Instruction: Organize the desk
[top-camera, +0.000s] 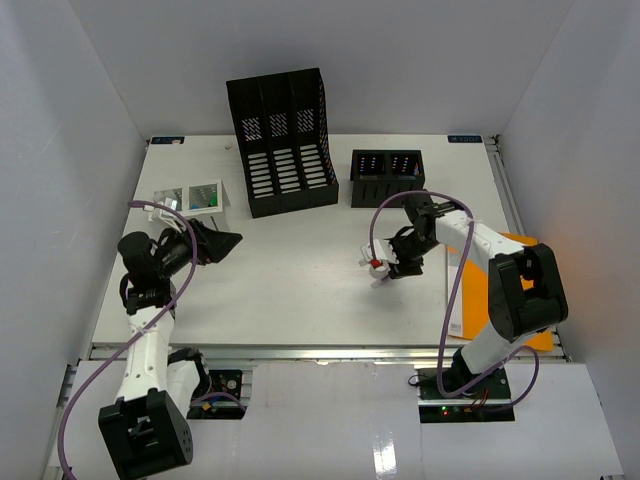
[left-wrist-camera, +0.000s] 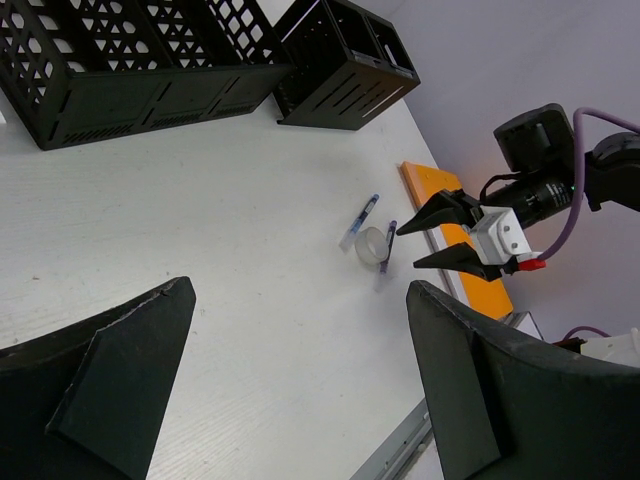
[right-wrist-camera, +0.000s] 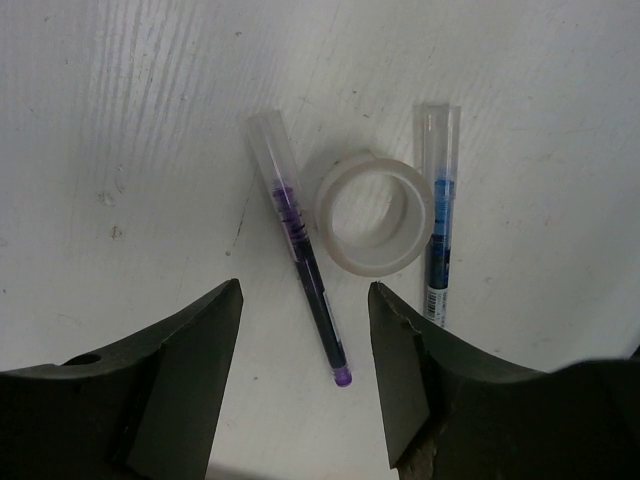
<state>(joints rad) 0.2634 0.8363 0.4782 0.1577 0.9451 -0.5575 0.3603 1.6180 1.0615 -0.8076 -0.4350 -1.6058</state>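
The white desk (top-camera: 300, 295) carries a purple pen (right-wrist-camera: 305, 285), a roll of clear tape (right-wrist-camera: 375, 213) and a blue pen (right-wrist-camera: 438, 230), lying side by side. My right gripper (right-wrist-camera: 305, 300) hangs low over them with its jaws apart. The purple pen's lower end lies between the fingers and touches neither. In the top view that gripper (top-camera: 385, 268) covers these items. At the desk's left side my left gripper (top-camera: 228, 243) is open wide and holds nothing. Its wrist view looks across the desk at the tape (left-wrist-camera: 372, 243) and the right gripper (left-wrist-camera: 428, 243).
A tall black file rack (top-camera: 285, 140) and a small black organizer (top-camera: 386, 177) stand at the back. A small white box (top-camera: 195, 198) sits at the left, beside the left gripper. A flat orange folder (top-camera: 477, 311) with white paper (top-camera: 462, 300) lies at the right edge.
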